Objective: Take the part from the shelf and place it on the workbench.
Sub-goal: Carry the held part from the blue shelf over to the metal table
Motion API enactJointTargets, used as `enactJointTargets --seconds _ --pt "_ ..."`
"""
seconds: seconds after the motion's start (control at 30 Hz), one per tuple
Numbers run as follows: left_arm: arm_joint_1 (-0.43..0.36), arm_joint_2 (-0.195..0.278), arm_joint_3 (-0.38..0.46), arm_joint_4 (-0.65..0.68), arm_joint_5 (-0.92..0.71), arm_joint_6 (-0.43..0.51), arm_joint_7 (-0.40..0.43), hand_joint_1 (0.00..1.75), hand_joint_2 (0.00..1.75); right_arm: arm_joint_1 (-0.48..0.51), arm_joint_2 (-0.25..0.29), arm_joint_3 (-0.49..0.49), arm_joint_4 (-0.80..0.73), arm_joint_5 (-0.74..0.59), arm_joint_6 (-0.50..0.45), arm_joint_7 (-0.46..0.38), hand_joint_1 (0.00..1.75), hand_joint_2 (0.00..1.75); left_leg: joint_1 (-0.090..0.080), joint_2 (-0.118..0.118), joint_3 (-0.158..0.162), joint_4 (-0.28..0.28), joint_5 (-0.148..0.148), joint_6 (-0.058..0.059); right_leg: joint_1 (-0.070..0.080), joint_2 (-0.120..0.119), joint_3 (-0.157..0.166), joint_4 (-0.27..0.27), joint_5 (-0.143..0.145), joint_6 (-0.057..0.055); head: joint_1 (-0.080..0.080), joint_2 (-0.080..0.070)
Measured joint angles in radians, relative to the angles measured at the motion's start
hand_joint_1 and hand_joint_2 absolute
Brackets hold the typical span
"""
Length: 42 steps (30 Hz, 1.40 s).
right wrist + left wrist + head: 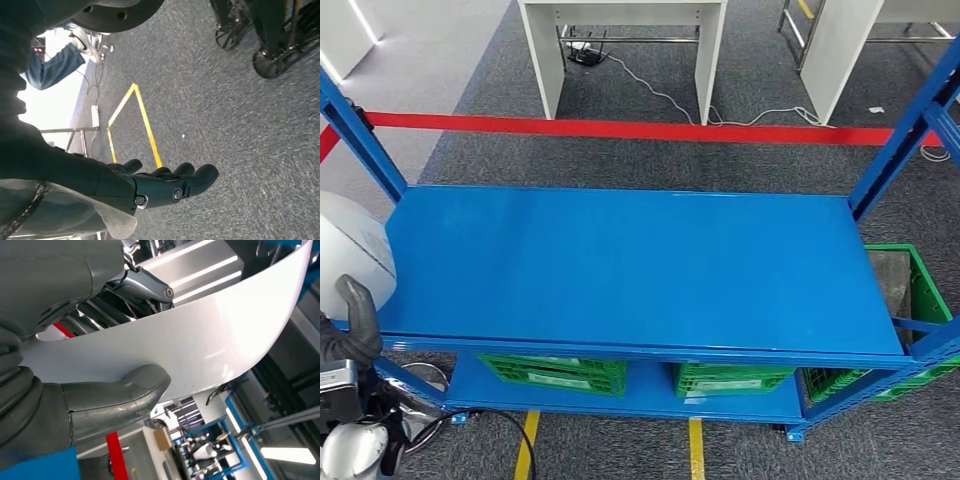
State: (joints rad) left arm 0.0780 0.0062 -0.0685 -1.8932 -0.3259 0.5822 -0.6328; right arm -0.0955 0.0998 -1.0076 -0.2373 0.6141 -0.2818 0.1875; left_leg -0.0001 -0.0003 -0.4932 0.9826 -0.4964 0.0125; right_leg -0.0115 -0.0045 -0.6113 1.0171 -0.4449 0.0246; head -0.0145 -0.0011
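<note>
The curved glossy white plastic part (196,340) sits in the left hand (350,325), thumb pressed across its face, at the left end of the blue metal shelf (637,265). The right hand (166,185) hangs with fingers extended, holding nothing, over grey carpet (234,115) marked with yellow tape (145,125).
</note>
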Motion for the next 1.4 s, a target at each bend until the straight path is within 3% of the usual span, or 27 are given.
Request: enactJointTargets --seconds 0.07,0.13,0.17,0.2,0.23,0.3,0.37,0.43,0.5,0.53,0.63,0.67,0.7,0.73,0.77,0.83,0.9,1.0,1.03,1.07,1.13,1.17,1.2,1.23,1.3,1.33,1.4 --pt "0.001 -0.001 0.001 -0.002 0.001 0.004 -0.001 1.75 1.75 0.001 0.0 0.0 0.0 0.001 -0.001 -0.002 0.0 1.75 0.003 0.004 -0.023 -0.006 0.025 0.015 -0.001 0.002 -0.03 0.068 -0.077 0.006 0.002 0.0" --pt "0.003 -0.001 0.003 -0.003 0.002 0.01 -0.002 1.75 1.75 0.001 0.0 0.0 0.0 0.002 -0.001 -0.001 0.0 1.75 0.002 0.004 -0.054 -0.004 0.047 0.02 -0.001 0.003 -0.063 0.189 -0.168 0.01 0.005 0.0" --pt "0.004 -0.001 0.004 -0.003 0.004 0.013 -0.002 1.75 1.75 0.001 0.0 0.0 0.0 0.002 -0.001 -0.001 0.0 1.75 0.001 0.004 -0.07 -0.002 0.059 0.02 -0.001 0.003 -0.068 0.238 -0.186 0.011 0.004 0.0" --pt "0.006 -0.001 0.006 -0.003 0.006 0.016 -0.002 1.75 1.75 0.001 0.0 0.0 0.0 0.002 -0.001 0.0 0.0 1.75 0.0 0.004 -0.087 0.001 0.07 0.019 -0.001 0.003 -0.061 0.263 -0.182 0.012 0.004 0.0" --pt "0.009 -0.002 0.01 -0.004 0.01 0.018 -0.002 1.75 1.75 0.001 0.0 0.0 0.0 0.002 -0.002 0.0 0.0 1.75 0.0 0.004 -0.103 0.004 0.08 0.017 -0.001 0.003 -0.037 0.253 -0.158 0.012 0.005 0.0" --pt "0.015 -0.001 0.022 -0.01 0.022 0.025 -0.005 1.75 1.75 -0.001 0.0 0.0 0.0 0.002 -0.002 0.0 0.0 1.75 0.0 0.004 -0.132 0.011 0.099 0.01 -0.001 0.003 0.055 0.142 -0.11 0.008 0.005 0.0" --pt "0.021 0.001 0.038 -0.022 0.035 0.031 -0.01 1.75 1.75 -0.004 0.0 0.0 0.0 0.003 -0.003 0.001 0.0 1.75 -0.002 0.005 -0.149 0.019 0.116 -0.001 0.001 0.004 0.147 0.004 -0.116 0.001 0.003 0.0" --pt "0.025 0.003 0.052 -0.032 0.046 0.034 -0.014 1.75 1.75 -0.004 0.0 -0.001 0.0 0.004 -0.004 0.002 0.0 1.75 -0.003 0.006 -0.153 0.02 0.133 -0.012 0.005 0.005 0.172 -0.047 -0.131 -0.008 0.003 0.0" --pt "0.032 0.004 0.064 -0.037 0.052 0.034 -0.015 1.75 1.75 -0.003 0.002 -0.004 0.001 0.004 -0.004 0.001 0.0 1.75 0.0 0.004 -0.157 0.023 0.133 -0.023 0.005 0.001 0.157 -0.044 -0.117 -0.021 0.004 0.0" --pt "0.037 0.005 0.071 -0.038 0.055 0.033 -0.016 1.75 1.75 -0.002 0.003 -0.006 0.001 0.004 -0.005 0.001 0.0 1.75 0.002 0.003 -0.164 0.042 0.103 -0.03 0.004 -0.002 0.148 -0.044 -0.107 -0.029 0.002 0.0" --pt "0.044 0.008 0.089 -0.039 0.057 0.031 -0.016 1.75 1.75 -0.002 0.004 -0.01 0.001 0.006 -0.006 0.001 0.0 1.75 0.007 0.002 -0.191 0.2 -0.058 -0.046 0.003 -0.008 0.113 -0.043 -0.073 -0.042 -0.002 0.0" --pt "0.045 0.008 0.092 -0.039 0.057 0.03 -0.016 1.75 1.75 -0.002 0.004 -0.011 0.001 0.007 -0.006 0.001 0.0 1.75 0.009 0.002 -0.194 0.257 -0.086 -0.049 0.004 -0.009 0.101 -0.041 -0.062 -0.042 -0.003 0.0" --pt "0.046 0.008 0.095 -0.039 0.057 0.029 -0.016 1.75 1.75 -0.002 0.004 -0.012 0.001 0.009 -0.006 0.001 0.0 1.75 0.009 0.002 -0.187 0.292 -0.087 -0.05 0.004 -0.01 0.087 -0.037 -0.051 -0.041 -0.003 0.0" --pt "0.047 0.008 0.097 -0.039 0.058 0.027 -0.016 1.75 1.75 -0.002 0.004 -0.013 0.001 0.012 -0.007 0.001 0.0 1.75 0.009 0.002 -0.167 0.296 -0.067 -0.05 0.005 -0.01 0.072 -0.033 -0.041 -0.04 -0.003 0.0" --pt "0.047 0.008 0.099 -0.039 0.059 0.025 -0.016 1.75 1.75 -0.003 0.004 -0.013 0.001 0.014 -0.008 0.001 0.0 1.75 0.009 0.002 -0.133 0.265 -0.038 -0.047 0.005 -0.01 0.055 -0.028 -0.032 -0.038 -0.003 0.0" --pt "0.047 0.009 0.102 -0.04 0.06 0.022 -0.016 1.75 1.75 -0.003 0.005 -0.014 0.002 0.018 -0.012 0.001 0.0 1.75 0.008 0.0 -0.037 0.131 -0.009 -0.036 0.006 -0.01 0.03 -0.019 -0.017 -0.033 -0.002 0.0" --pt "0.047 0.009 0.104 -0.041 0.06 0.02 -0.016 1.75 1.75 -0.003 0.005 -0.014 0.001 0.019 -0.014 0.001 0.0 1.75 0.003 -0.002 0.026 0.024 -0.023 -0.026 0.008 -0.009 0.017 -0.016 -0.001 -0.023 -0.002 0.0" --pt "0.047 0.009 0.106 -0.042 0.061 0.018 -0.016 1.75 1.75 -0.002 0.004 -0.014 0.001 0.019 -0.017 0.0 0.0 1.75 0.003 0.0 0.02 -0.005 -0.021 -0.008 0.007 -0.006 -0.001 -0.012 0.01 -0.003 -0.001 0.0" --pt "0.046 0.009 0.106 -0.042 0.062 0.017 -0.016 1.75 1.75 -0.002 0.004 -0.015 0.001 0.019 -0.019 -0.001 0.0 1.75 0.005 0.002 0.01 -0.008 -0.012 0.001 0.007 -0.004 -0.012 0.002 -0.011 0.002 0.0 0.0" --pt "0.047 0.009 0.107 -0.042 0.063 0.015 -0.015 1.75 1.75 -0.001 0.003 -0.015 0.001 0.019 -0.02 -0.001 0.0 1.75 0.007 0.004 -0.002 -0.01 0.0 0.01 0.007 -0.002 -0.025 0.034 -0.05 0.007 0.002 0.0" --pt "0.047 0.009 0.11 -0.042 0.065 0.012 -0.015 1.75 1.75 -0.001 0.001 -0.016 0.001 0.019 -0.021 0.0 0.0 1.75 0.005 0.006 -0.031 -0.009 0.023 0.018 0.006 0.001 -0.059 0.152 -0.15 0.014 0.005 0.0" --pt "0.048 0.009 0.112 -0.042 0.066 0.011 -0.014 1.75 1.75 -0.001 0.001 -0.016 0.001 0.019 -0.021 0.001 0.0 1.75 0.004 0.006 -0.047 -0.008 0.036 0.019 0.006 0.001 -0.07 0.215 -0.18 0.016 0.006 0.0" --pt "0.048 0.009 0.114 -0.041 0.067 0.009 -0.014 1.75 1.75 -0.001 0.0 -0.016 0.001 0.019 -0.021 0.002 0.0 1.75 0.003 0.006 -0.064 -0.007 0.048 0.018 0.006 0.001 -0.072 0.259 -0.184 0.017 0.006 0.0" --pt "0.048 0.009 0.115 -0.041 0.068 0.008 -0.014 1.75 1.75 -0.001 -0.001 -0.016 0.001 0.02 -0.021 0.003 0.0 1.75 0.002 0.006 -0.08 -0.004 0.059 0.017 0.006 0.001 -0.06 0.273 -0.165 0.017 0.006 0.0" --pt "0.049 0.009 0.119 -0.041 0.071 -0.002 -0.012 1.75 1.75 -0.002 -0.004 -0.016 0.001 0.021 -0.021 0.003 0.0 1.75 0.001 0.006 -0.11 0.002 0.076 0.012 0.006 0.001 0.013 0.199 -0.103 0.012 0.006 0.0" --pt "0.05 0.01 0.12 -0.041 0.072 -0.014 -0.009 1.75 1.75 -0.004 -0.006 -0.016 0.001 0.022 -0.021 0.003 0.0 1.75 0.0 0.006 -0.122 0.006 0.083 0.008 0.007 0.001 0.073 0.123 -0.093 0.008 0.006 0.0" --pt "0.054 0.015 0.122 -0.041 0.08 -0.05 -0.002 1.75 1.75 -0.007 -0.008 -0.016 0.001 0.023 -0.019 0.003 0.0 1.75 -0.002 0.007 -0.136 0.012 0.098 -0.002 0.009 0.001 0.169 -0.021 -0.116 -0.001 0.005 0.0"
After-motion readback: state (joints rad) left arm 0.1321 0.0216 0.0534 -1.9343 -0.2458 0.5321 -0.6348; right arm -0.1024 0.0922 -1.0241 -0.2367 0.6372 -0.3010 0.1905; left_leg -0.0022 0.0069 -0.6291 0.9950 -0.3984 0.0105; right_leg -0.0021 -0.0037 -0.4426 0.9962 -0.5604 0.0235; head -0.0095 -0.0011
